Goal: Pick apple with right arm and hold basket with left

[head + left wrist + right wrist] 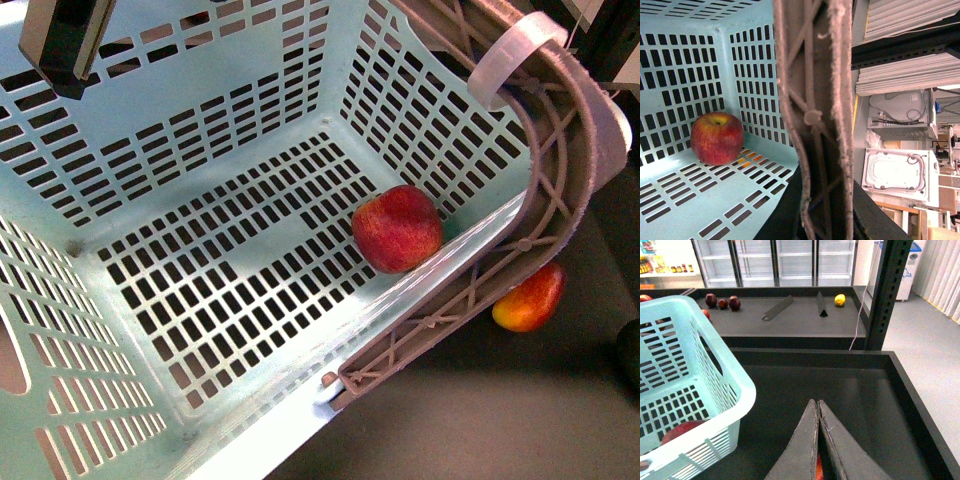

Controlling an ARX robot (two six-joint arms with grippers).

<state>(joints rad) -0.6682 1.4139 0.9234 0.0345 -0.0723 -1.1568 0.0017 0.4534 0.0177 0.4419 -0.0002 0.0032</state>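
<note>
The apple [397, 228], round and red with a yellow patch at its stem, lies inside the pale blue-green slotted basket [200, 180] against its near wall. It also shows in the left wrist view [717, 138]. My left gripper [530, 200] is shut on the basket's rim, its brown lattice fingers [815, 120] clamped over the wall. My right gripper [817, 402] is shut and empty, above the dark tray beside the basket [685, 390] and outside it. The apple [682, 430] shows red through the slats.
An elongated red-orange fruit [530, 298] lies on the dark surface outside the basket, under the left finger. A dark grey block [60, 40] hangs over the basket's far corner. A shelf holds dark red fruits [722, 302] and a yellow fruit [840, 300]. A black post [887, 295] stands behind the tray.
</note>
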